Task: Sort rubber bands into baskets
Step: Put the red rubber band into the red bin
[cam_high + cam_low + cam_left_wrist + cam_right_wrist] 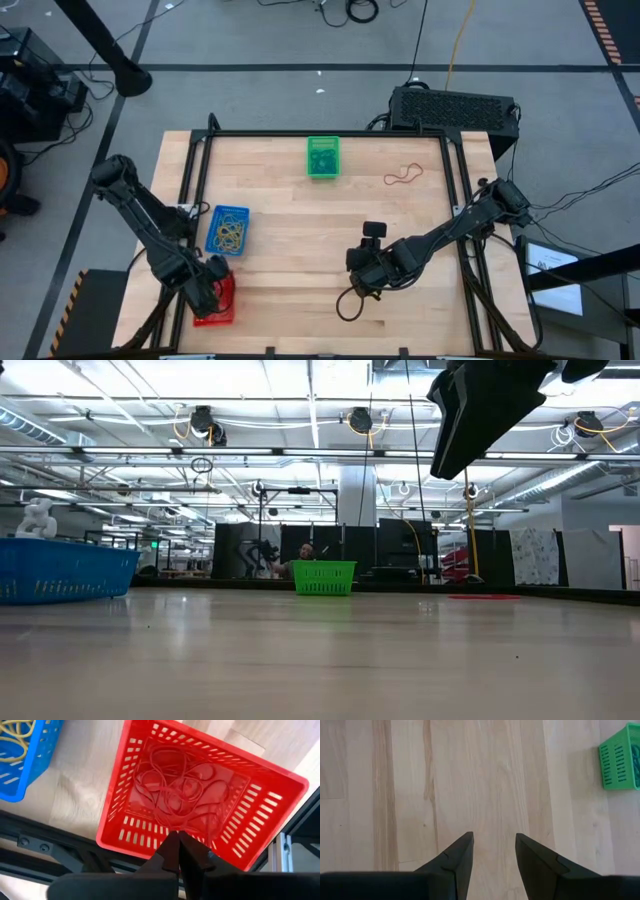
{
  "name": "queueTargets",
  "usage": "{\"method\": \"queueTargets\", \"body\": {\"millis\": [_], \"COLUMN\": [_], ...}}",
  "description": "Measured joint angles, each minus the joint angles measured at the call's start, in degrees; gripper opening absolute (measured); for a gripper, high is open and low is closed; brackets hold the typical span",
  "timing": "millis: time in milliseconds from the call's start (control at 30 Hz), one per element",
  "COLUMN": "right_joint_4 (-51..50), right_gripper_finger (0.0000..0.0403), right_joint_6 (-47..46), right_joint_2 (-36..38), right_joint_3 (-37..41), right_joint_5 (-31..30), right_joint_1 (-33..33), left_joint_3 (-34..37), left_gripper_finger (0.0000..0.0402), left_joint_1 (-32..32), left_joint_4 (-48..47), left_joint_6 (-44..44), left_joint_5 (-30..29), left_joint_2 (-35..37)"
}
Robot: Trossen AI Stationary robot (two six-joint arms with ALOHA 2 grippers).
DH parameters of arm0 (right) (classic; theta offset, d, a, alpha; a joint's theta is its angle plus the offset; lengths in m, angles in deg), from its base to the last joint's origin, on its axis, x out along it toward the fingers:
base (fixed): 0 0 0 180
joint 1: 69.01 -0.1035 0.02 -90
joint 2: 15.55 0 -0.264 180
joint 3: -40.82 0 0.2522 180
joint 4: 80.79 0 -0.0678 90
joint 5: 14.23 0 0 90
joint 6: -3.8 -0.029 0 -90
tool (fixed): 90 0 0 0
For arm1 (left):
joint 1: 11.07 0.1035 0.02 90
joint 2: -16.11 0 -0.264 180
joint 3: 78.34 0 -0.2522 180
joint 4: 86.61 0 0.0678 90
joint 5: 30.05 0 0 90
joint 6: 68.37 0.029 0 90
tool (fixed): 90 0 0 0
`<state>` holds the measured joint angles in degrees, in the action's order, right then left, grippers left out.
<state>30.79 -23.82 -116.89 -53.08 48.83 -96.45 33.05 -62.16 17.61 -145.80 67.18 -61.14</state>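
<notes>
Overhead ceiling fixtures (300,385) are lighting the scene brightly and evenly. The wooden table (320,660) is reflecting a soft sheen in the low view, and its near surface is appearing soft and out of focus. Shadows are remaining faint and diffuse. The dark arm (490,405) is showing as a backlit silhouette.

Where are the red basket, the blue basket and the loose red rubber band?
red basket (280,785): left wrist view, far rim.
blue basket (212,228): high view, side wall.
loose red rubber band (404,177): high view, its loop.
</notes>
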Motion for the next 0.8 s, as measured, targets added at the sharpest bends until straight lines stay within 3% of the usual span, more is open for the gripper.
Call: {"method": "queueTargets", "body": {"millis": [567, 800], "right_joint_4": [0.0, 0.0], "right_gripper_finger": [0.0139, 0.0139], "right_joint_6": [0.2, 0.2], "right_joint_2": [0.0, 0.0], "right_joint_3": [0.0, 0.0], "right_joint_5": [0.0, 0.0], "right_joint_1": [0.0, 0.0], "left_joint_3": [0.0, -0.2], "left_gripper_finger": [0.0075, 0.0080], "left_joint_1": [0.0, 0.2], "left_joint_4": [0.0, 0.0], "left_joint_6": [2.3, 8.0], "left_joint_5": [-0.2, -1.9], "left_joint_2": [0.0, 0.0]}}
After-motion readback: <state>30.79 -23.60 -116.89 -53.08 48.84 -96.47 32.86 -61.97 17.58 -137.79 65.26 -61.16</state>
